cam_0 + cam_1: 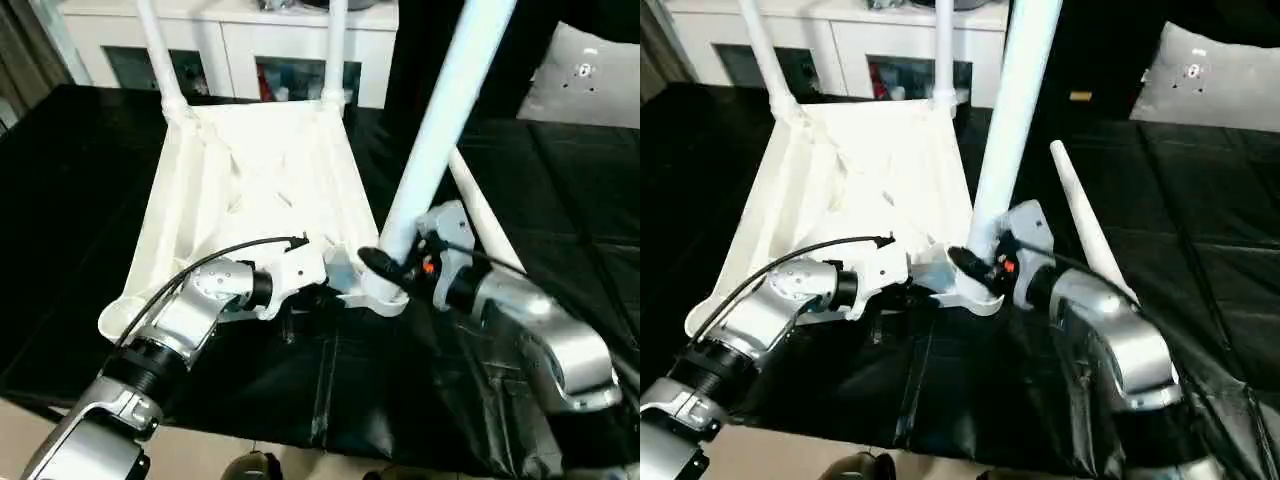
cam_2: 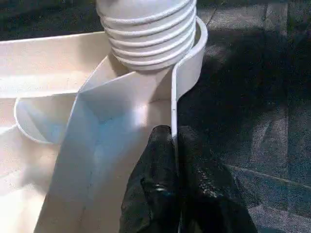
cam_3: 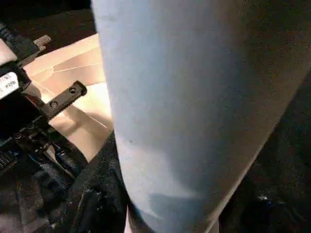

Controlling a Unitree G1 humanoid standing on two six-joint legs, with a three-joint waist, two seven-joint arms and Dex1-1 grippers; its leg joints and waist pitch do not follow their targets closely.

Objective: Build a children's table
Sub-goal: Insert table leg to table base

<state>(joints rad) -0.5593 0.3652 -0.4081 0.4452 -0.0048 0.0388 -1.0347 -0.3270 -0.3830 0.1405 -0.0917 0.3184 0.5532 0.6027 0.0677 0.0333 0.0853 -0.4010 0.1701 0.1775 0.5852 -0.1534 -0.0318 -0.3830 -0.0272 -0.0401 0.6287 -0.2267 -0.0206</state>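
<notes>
two far legs [image 1: 160, 45] seated | right gripper [image 1: 390, 268] holding third leg [image 1: 440, 120] entering tabletop [image 1: 250, 190] corner socket [image 2: 192, 58] | left gripper [image 2: 174, 145] pinching tabletop rim | fourth leg [image 1: 1085, 230] lying beside tabletop

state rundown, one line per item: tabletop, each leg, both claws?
tabletop: upside down on the black cover, ribbed underside up
two far legs: standing in the far corner sockets
near leg: threaded end in the near corner socket, leaning
loose leg: lying on the cover beside the tabletop
left claw: shut on the tabletop's edge wall by that socket
right claw: shut on the near leg, low down
</notes>
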